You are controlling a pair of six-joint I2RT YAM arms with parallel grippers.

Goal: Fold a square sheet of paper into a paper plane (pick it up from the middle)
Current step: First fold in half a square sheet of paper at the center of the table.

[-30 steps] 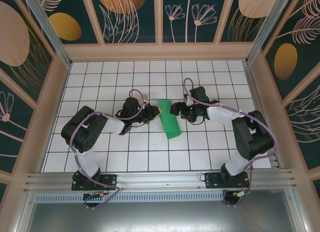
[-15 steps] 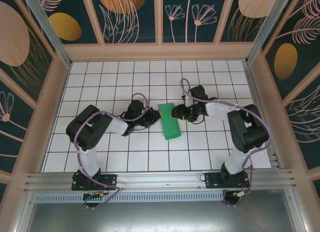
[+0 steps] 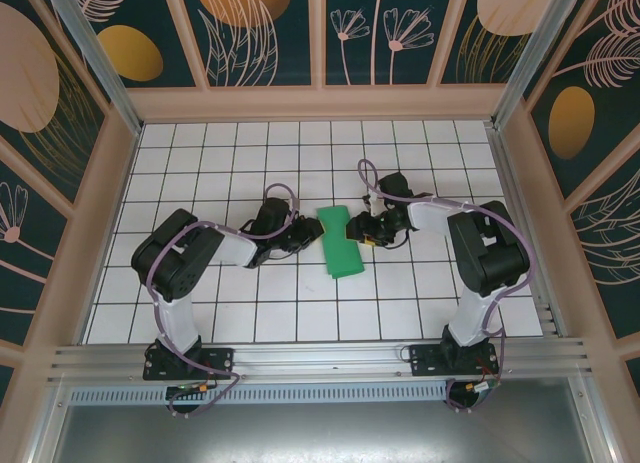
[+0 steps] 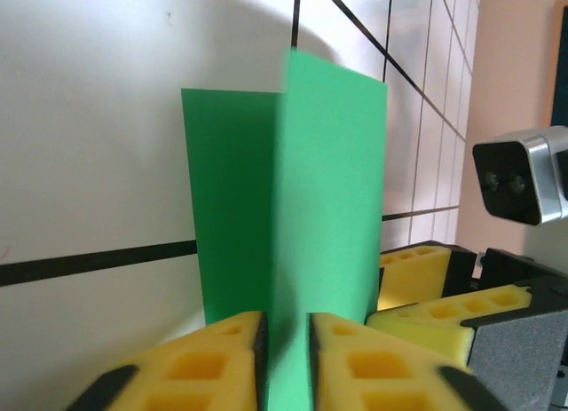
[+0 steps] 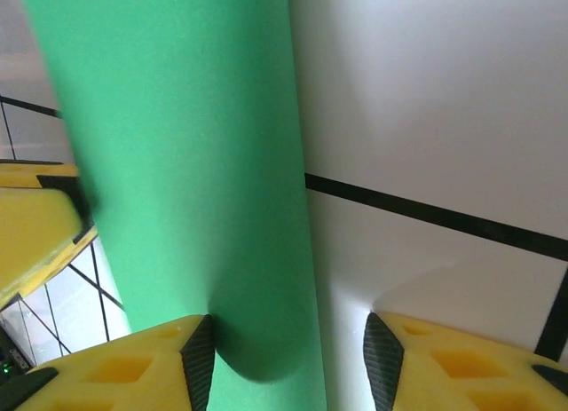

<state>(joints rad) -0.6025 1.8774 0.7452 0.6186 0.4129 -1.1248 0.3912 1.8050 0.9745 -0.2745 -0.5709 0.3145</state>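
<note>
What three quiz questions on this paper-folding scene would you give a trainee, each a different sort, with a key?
1. True or false: the paper sits between the left gripper and the right gripper.
2. In the right wrist view, how do the fingers stand? A: shut tight on the paper. B: apart, with the paper's edge in the gap. C: apart over bare tiles, far from the paper.
3. Fill in: the paper's colour is ___.
Key: 1 true; 2 B; 3 green.
</note>
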